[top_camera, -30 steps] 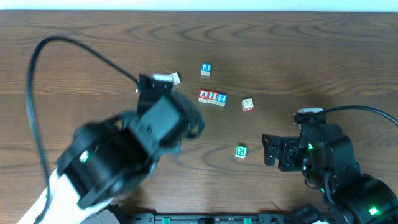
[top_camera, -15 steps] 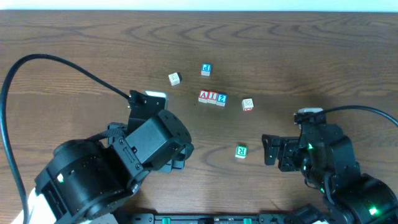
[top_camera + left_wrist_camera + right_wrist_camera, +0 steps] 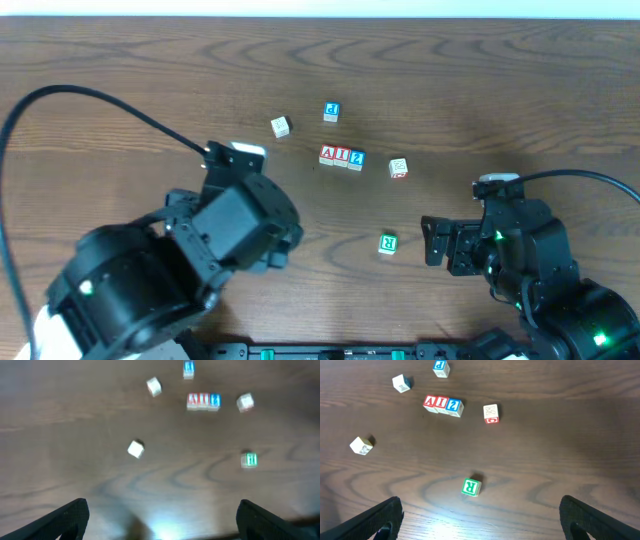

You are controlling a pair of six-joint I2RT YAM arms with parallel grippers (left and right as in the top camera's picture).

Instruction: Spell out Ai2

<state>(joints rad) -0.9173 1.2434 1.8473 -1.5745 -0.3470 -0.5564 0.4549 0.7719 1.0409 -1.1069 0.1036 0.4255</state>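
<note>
Since the A cube (image 3: 327, 155), I cube (image 3: 342, 156) and 2 cube (image 3: 357, 158) sit touching in one row mid-table, the spelling looks finished.
The next move, I judge, calls only for keeping clear of the row. Both arms crouch at the near edge, well apart from it: the left gripper (image 3: 165, 520) is spread wide and empty, and the right gripper (image 3: 482, 517) is likewise spread, holding nothing.
</note>
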